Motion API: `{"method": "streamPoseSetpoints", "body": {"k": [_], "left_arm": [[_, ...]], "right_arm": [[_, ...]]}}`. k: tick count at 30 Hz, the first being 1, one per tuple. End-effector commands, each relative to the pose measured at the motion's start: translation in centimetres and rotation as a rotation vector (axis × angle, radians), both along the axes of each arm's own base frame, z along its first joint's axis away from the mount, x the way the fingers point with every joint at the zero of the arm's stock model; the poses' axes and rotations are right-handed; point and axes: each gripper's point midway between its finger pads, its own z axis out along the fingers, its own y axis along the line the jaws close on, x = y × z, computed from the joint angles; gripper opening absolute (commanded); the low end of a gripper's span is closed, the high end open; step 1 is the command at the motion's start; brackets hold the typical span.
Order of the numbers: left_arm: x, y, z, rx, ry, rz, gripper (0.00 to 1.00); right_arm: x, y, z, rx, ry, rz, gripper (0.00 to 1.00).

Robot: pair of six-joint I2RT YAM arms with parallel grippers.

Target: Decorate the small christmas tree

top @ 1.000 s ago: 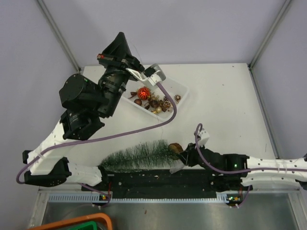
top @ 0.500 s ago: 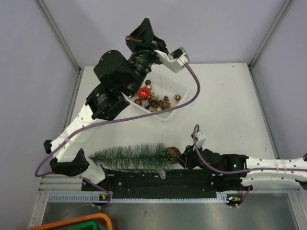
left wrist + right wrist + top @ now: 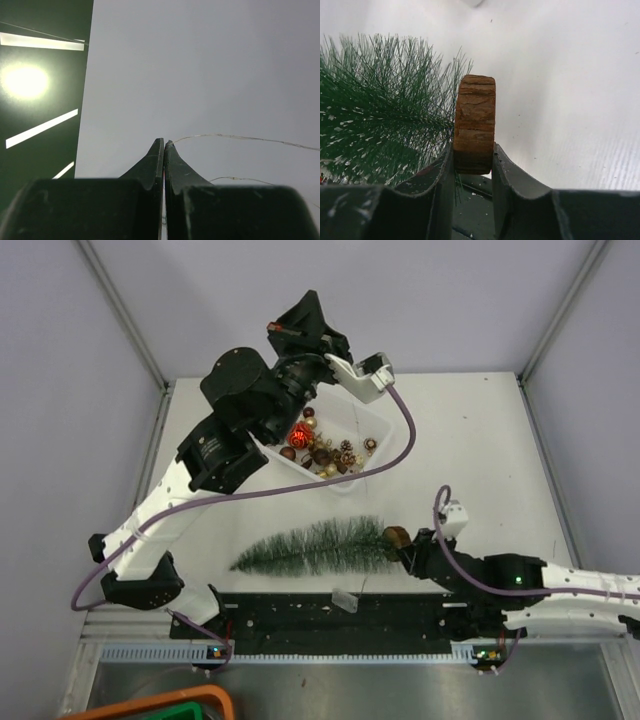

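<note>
The small christmas tree is held on its side above the white table, tip to the left, with its brown wooden disc base at the right. My right gripper is shut on that base, one finger on each flat face, and the green frosted bristles spread to the left. My left gripper is raised high above the white tray. It is shut on a thin wire that trails off to the right.
The tray holds a red bauble, several small gold and brown baubles and pinecones. A black rail runs along the near edge, with a small pale piece hanging over it. An orange rim shows at bottom left.
My right gripper has carried the tree to the right and away from the black rail. The left arm swung to the right over the tray, then stayed nearly still.
</note>
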Motion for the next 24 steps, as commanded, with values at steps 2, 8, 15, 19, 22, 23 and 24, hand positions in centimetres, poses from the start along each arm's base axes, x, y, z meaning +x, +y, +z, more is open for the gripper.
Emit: {"method": "streamPoseSetpoints", "body": {"k": [2, 8, 15, 19, 22, 23, 24], "left_arm": [[-2.0, 3.5, 2.4, -0.094, -0.033, 0.007, 0.0], [-2.3, 3.4, 2.8, -0.107, -0.04, -0.012, 0.0], [-2.4, 2.5, 3.3, -0.105, -0.046, -0.042, 0.0], [-2.4, 2.2, 3.5, -0.099, -0.047, -0.049, 0.0], [-2.4, 2.0, 3.5, -0.094, -0.049, -0.053, 0.0], [-2.5, 2.1, 3.6, -0.095, -0.052, -0.054, 0.0], [-2.5, 2.1, 3.6, -0.099, -0.052, -0.055, 0.0]], "right_arm": [[0.9, -4.0, 5.5, 0.121, -0.085, -0.079, 0.0], [-0.1, -4.0, 6.6, 0.203, -0.104, 0.022, 0.0], [-0.3, -0.4, 4.7, 0.085, -0.069, 0.072, 0.0], [-0.6, 1.6, 4.3, 0.09, -0.075, 0.131, 0.0], [-0.7, 1.7, 4.1, 0.091, -0.059, 0.153, 0.0], [-0.8, 1.7, 4.1, 0.1, -0.049, 0.165, 0.0], [-1.0, 1.7, 4.4, 0.117, -0.046, 0.18, 0.0]]}}
